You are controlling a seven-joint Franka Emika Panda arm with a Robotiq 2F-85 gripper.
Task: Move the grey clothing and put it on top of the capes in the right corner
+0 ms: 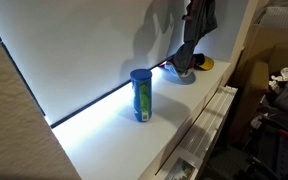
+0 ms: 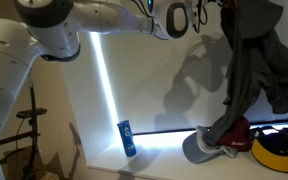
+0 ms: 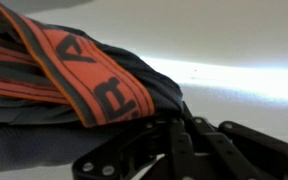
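Note:
The grey clothing (image 1: 196, 30) hangs from my gripper (image 2: 227, 8) high above the table's far corner; in an exterior view it drapes down long and dark (image 2: 246, 75). Its lower end reaches the pile of caps (image 1: 188, 68), which are a grey cap (image 2: 198, 149), a red one (image 2: 240, 139) and a yellow one (image 2: 280, 150). In the wrist view my gripper (image 3: 180, 125) is shut on dark grey fabric (image 3: 44, 135) with an orange lettered band (image 3: 94, 75). The fingertips are hidden in the cloth.
A blue can (image 1: 141, 95) stands upright mid-table, also seen in an exterior view (image 2: 128, 138). The white table (image 1: 104, 135) runs along a wall (image 1: 84, 40). Clutter and boxes (image 1: 279, 95) lie beyond the table's edge.

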